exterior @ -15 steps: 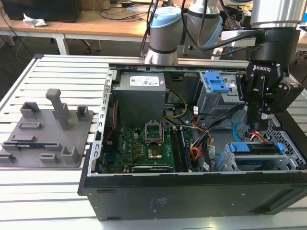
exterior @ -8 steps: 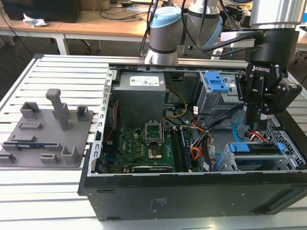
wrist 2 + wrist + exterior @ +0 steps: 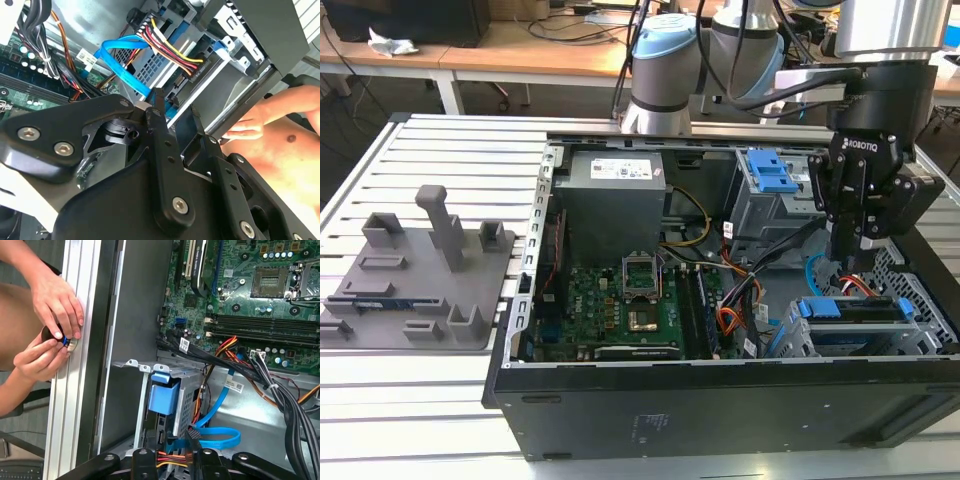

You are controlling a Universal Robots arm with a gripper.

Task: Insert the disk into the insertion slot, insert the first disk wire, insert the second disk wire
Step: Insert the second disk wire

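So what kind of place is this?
Probably a robotics lab or workshop. An opened computer case sits on a slatted metal table, a robot arm reaches over it, and wooden desks stand behind.

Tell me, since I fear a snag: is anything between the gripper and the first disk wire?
Nothing visible does. The open gripper points at the first disk wire with a clear gap between them; the second disk wire runs beside it, not across.
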